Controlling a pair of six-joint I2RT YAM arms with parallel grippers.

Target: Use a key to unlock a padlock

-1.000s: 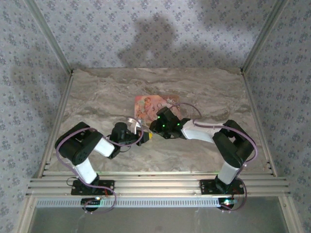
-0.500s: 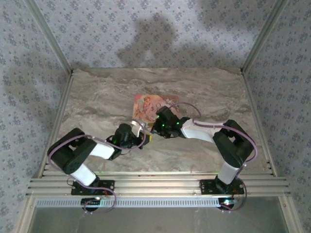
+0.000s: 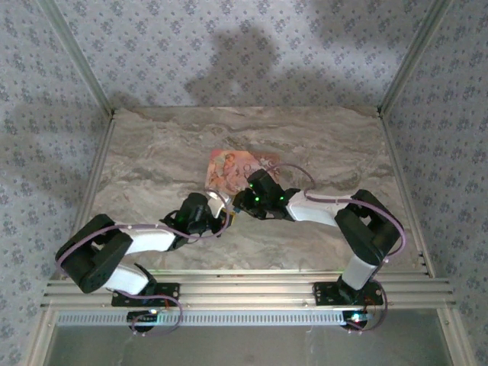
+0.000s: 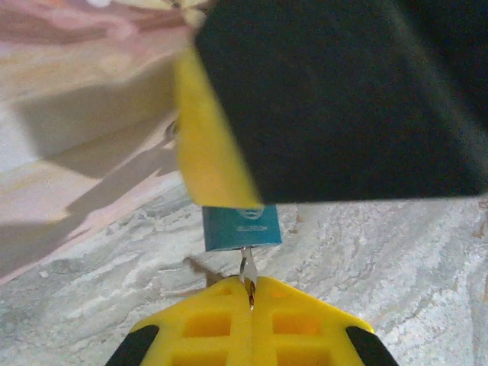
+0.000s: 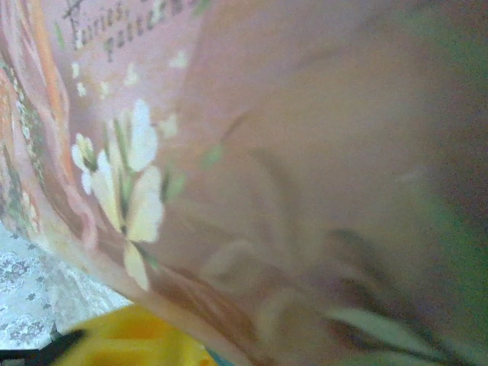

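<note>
From above, both arms reach in over the marble table [image 3: 152,152] and meet near its middle, just on the near side of a flat pink box [image 3: 227,166] with printed pictures. The left gripper [image 3: 224,216] comes in from the left and the right gripper [image 3: 238,204] from the right, their tips almost touching; the thing between them is too small to make out from here. The left wrist camera looks along its own yellow fingers [image 4: 206,324], which are pressed together on the silver key [image 4: 248,268]. The key points away from the camera, its tip at the bottom face of the blue padlock [image 4: 241,227]. The padlock is tipped on its side just above the table, and its top disappears behind the right gripper's yellow pad [image 4: 207,145] and black body. Whether that gripper is clamped on it I cannot tell. In the right wrist view, the pink box is very close and blurred, with pale flowers and some lettering, and a blurred yellow shape sits at the bottom edge.
</note>
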